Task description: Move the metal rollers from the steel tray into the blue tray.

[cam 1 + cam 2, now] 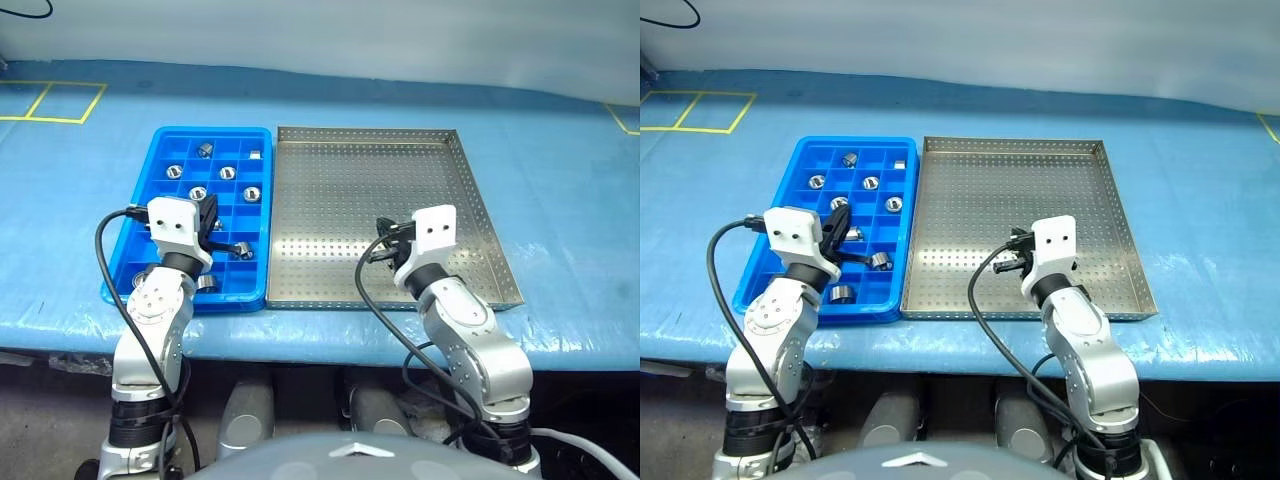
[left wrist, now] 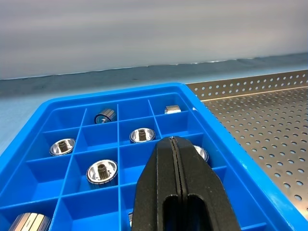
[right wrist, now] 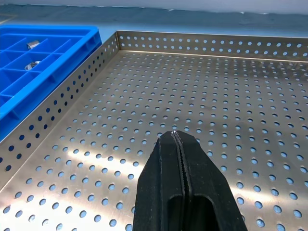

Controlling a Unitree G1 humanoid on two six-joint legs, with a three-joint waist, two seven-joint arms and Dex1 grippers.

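The blue tray (image 1: 160,215) lies at the left and holds several metal rollers, such as one (image 1: 252,193) in a middle cell and one (image 2: 102,172) close to my left gripper. Right beside it lies the steel tray (image 1: 380,170), its perforated floor bare. My left gripper (image 1: 208,208) hovers shut and empty over the blue tray's near half, fingertips (image 2: 174,140) pressed together. My right gripper (image 1: 384,238) hangs shut and empty over the steel tray's near middle, seen also in the right wrist view (image 3: 175,134).
Both trays rest on a table with a blue cover (image 1: 560,200), close to its front edge. Yellow tape marks (image 1: 60,100) lie at the far left. A black cable (image 1: 365,290) loops beside each forearm.
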